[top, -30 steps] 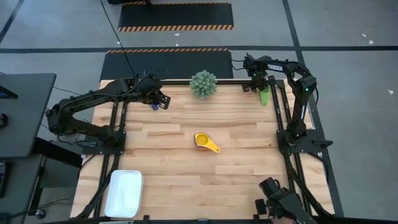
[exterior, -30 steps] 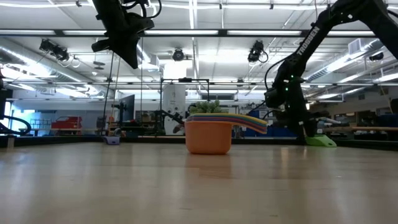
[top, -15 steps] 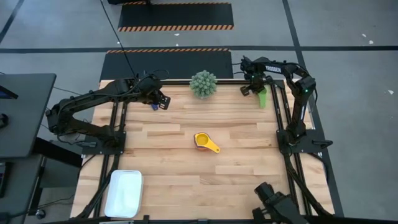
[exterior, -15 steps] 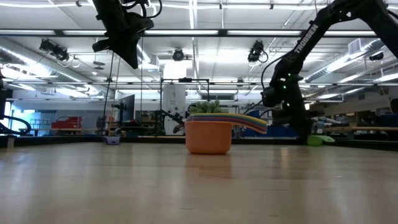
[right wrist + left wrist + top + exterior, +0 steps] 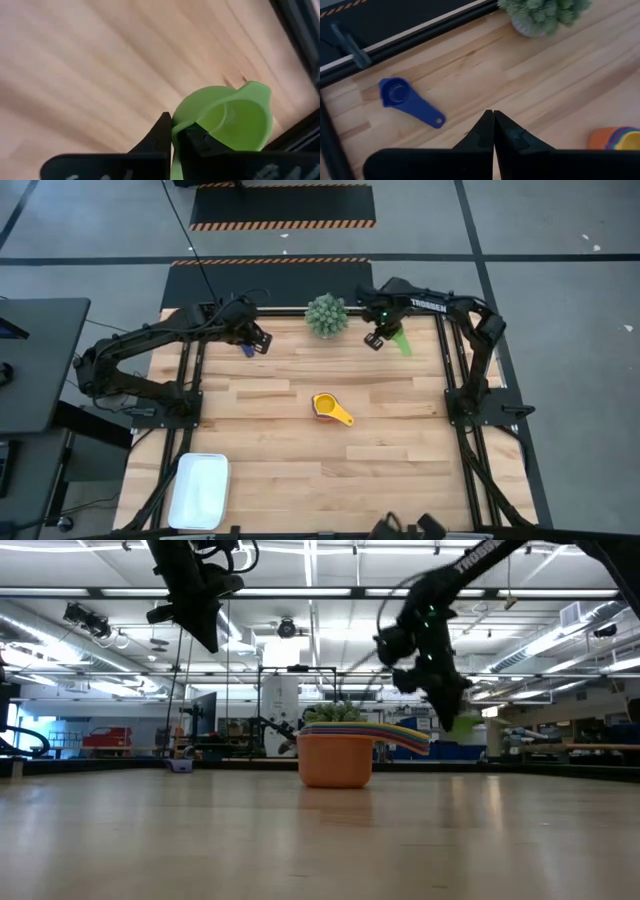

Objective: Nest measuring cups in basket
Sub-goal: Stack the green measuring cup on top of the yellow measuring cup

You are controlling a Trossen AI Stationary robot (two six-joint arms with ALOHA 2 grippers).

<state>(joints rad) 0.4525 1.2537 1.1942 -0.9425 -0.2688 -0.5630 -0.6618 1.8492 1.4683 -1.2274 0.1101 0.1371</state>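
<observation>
My right gripper (image 5: 376,338) is shut on a green measuring cup (image 5: 399,341), which hangs above the table's far right part, right of the spiky plant (image 5: 327,314). A nested stack of measuring cups (image 5: 330,408), orange at the bottom, stands on its base mid-table. A dark blue cup (image 5: 407,100) lies flat on the wood near the far left edge. My left gripper (image 5: 256,340) hovers shut above and beside it, touching nothing. The white basket (image 5: 200,490) sits at the near left corner. My right gripper pinches the green cup's handle (image 5: 175,134) between its two fingers, close to the bowl. The fingers come from above, pointing down. The bowl (image 5: 235,120) sticks out past the fingertips, and the cup (image 5: 462,722) hangs tilted, lifted clear of the table.
The plant (image 5: 335,712) stands at the far edge between the two arms. Black frame rails (image 5: 190,380) run along the left and right sides of the table. Bare wood lies between the stack and the basket.
My right gripper has taken the green cup up from the far right corner. It has risen and swung toward the table's left along the far edge, nearing the plant, and its wrist has rolled. The cup is now clear of the wood.
</observation>
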